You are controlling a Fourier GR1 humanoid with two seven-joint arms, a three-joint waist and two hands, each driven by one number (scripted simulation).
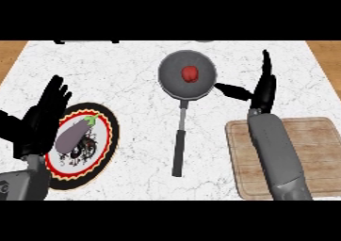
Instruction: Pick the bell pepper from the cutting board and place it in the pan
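- The bell pepper (190, 73) lies in the middle of the pan (170, 80), a small red lump on the dark base, so the placing looks done.
- The cutting board (319, 155) sits at the right of the counter, and the part of it not hidden by the right forearm bears nothing.
- The right hand (262, 87) stands just beside the pan's right rim with its fingers straight and the thumb stuck out toward the pan; it has let go and holds nothing. Whether the thumb touches the rim is hard to tell from this angle.
- The pan's handle (179, 141) points down toward the robot, between the plate and the board, well apart from both hands.
- The left hand (44, 113) rests open at the left, fingers up, just above the edge of a patterned plate (107, 141) carrying an eggplant (74, 134); it has no part in the job.
- What seems left is only to draw the right arm back without nudging the pan.
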